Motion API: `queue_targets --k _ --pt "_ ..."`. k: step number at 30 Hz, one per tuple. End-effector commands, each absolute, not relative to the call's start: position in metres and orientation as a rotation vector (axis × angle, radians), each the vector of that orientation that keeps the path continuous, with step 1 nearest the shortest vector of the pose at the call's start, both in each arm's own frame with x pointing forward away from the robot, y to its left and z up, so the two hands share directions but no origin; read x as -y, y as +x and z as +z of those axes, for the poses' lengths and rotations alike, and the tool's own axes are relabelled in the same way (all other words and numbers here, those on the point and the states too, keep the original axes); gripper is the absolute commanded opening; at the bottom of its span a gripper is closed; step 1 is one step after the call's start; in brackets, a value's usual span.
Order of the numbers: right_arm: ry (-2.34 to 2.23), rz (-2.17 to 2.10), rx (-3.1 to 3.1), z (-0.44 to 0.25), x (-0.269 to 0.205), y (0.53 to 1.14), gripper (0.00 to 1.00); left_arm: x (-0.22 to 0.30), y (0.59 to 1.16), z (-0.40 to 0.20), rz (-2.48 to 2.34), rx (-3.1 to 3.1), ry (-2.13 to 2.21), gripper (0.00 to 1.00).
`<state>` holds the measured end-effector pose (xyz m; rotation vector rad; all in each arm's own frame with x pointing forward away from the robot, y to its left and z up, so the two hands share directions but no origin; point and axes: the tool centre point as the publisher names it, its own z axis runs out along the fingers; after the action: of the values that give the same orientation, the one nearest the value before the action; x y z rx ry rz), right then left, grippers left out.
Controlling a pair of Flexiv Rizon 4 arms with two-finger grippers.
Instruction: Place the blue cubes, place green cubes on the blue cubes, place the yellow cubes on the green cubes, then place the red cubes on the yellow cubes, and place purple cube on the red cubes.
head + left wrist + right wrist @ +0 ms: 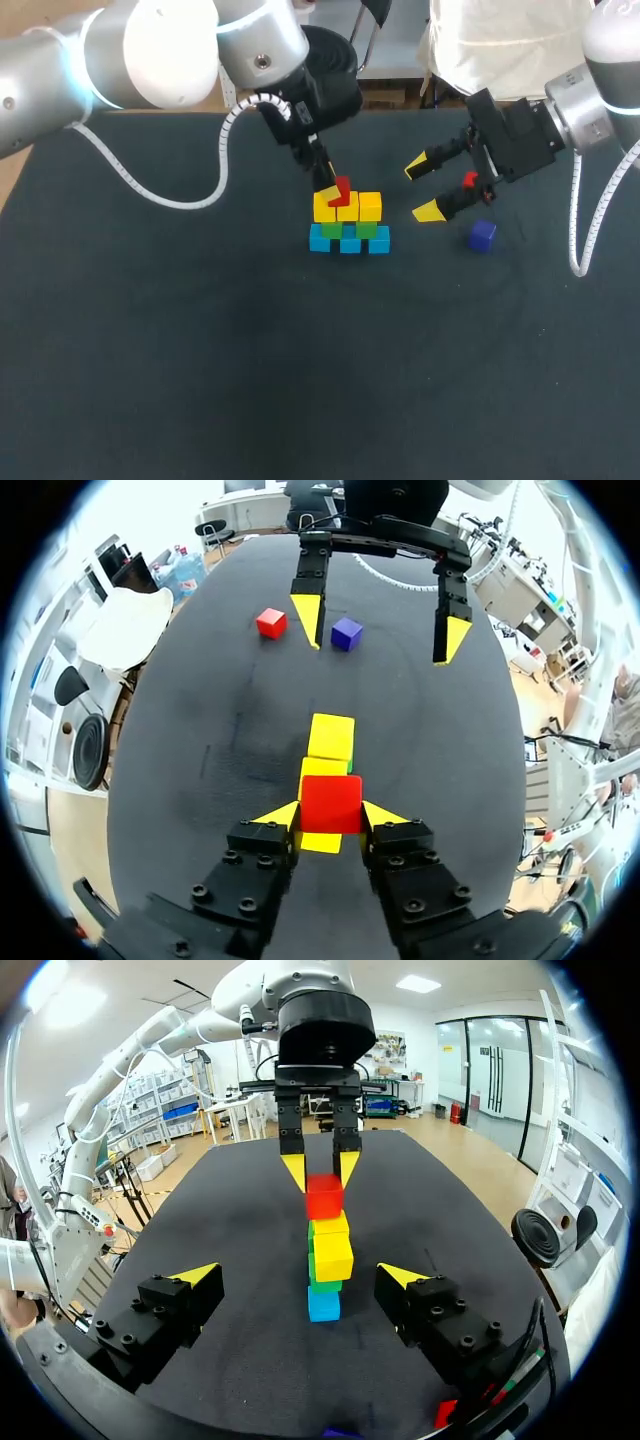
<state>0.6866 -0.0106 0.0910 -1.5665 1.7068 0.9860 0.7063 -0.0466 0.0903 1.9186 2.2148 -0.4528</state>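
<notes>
A pyramid stands mid-table: a row of three blue cubes (349,242), two green cubes (367,229) on them and three yellow cubes (370,206) on top. My left gripper (333,186) is opening around a red cube (341,189), also seen as the red cube (331,802), right at the top of the yellow row's left part; whether it rests there I cannot tell. My right gripper (424,188) hangs open and empty to the right of the stack. A second red cube (468,180) lies beside it, and a purple cube (482,236) lies in front of it.
The dark table mat (200,350) stretches wide in front of the stack. From the left wrist, the loose red cube (271,622) and purple cube (347,633) lie beyond the stack, under my right gripper (380,625).
</notes>
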Motion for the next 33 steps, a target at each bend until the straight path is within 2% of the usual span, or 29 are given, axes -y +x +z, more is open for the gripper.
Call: queue_targets --k 1,2,6,8,10,12,13,25,33 --pt "-1.566 0.984 -1.708 0.091 0.011 0.686 1.00 0.047 0.709 0.089 -0.457 -2.218 1.919 0.65" --pt "-1.566 0.984 -1.708 0.091 0.011 0.686 1.00 0.047 0.709 0.089 -0.459 -2.217 1.919 0.74" --pt "-1.566 0.984 -1.708 0.091 0.011 0.686 1.00 0.046 0.710 0.092 -0.461 -2.218 1.907 0.76" --pt "-1.566 0.984 -1.708 0.091 0.011 0.686 1.00 0.045 0.710 0.095 -0.465 -2.212 1.901 0.85" --pt "-1.566 0.984 -1.708 0.091 0.011 0.686 1.00 0.044 0.709 0.100 -0.483 -2.201 1.887 0.88" --pt "-1.566 0.984 -1.708 0.091 0.011 0.686 1.00 0.043 0.708 0.107 -0.510 -2.180 1.874 0.99" --pt "-1.566 0.984 -1.708 0.091 0.011 0.686 1.00 0.043 0.706 0.111 -0.522 -2.167 1.872 1.00" --pt "-1.566 0.984 -1.708 0.091 0.011 0.686 1.00 0.046 0.707 0.140 -0.623 -2.132 1.921 1.00" --pt "-1.566 0.984 -1.708 0.091 0.011 0.686 1.00 0.021 0.719 0.143 -0.760 -2.129 1.806 1.00"
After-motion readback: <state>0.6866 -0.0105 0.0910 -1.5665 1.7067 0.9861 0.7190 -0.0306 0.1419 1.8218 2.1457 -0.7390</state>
